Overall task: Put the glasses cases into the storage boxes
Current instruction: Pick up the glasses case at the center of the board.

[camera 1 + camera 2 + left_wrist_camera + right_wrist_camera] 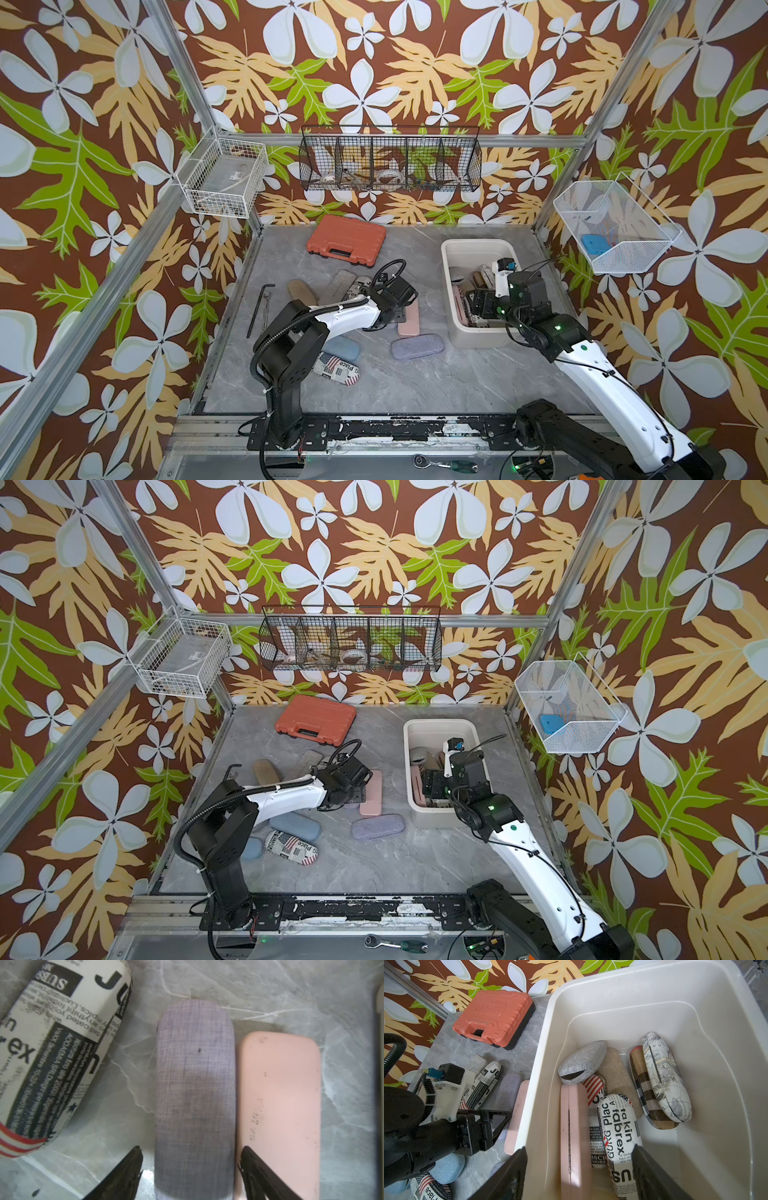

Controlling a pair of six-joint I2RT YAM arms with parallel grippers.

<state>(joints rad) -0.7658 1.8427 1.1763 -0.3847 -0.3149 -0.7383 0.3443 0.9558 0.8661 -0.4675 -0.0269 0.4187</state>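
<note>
Shows cream-white on the storage box (633, 999); lavender crosshatch on the woven case (195, 1095); plain pink on the smooth case (280, 1105); black-and-white newsprint with red stripes on the printed case (54, 1053); orange on the toolcase (494, 1016).

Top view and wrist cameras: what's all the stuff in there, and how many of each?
loose cases: about nine, tan, grey, pink, blue, lavender, newsprint, table left of tub
boxed cases: seven, grey, tan, plaid, map-print, pink, newsprint, inside tub
tub: one, cream, table's right side
toolcase: one, orange, table's back
wire baskets: three, two white, one black, walls
L-shaped rod: one, black, table's left edge
left gripper: one, black, open astride lavender case
right gripper: one, black, open above tub
</note>
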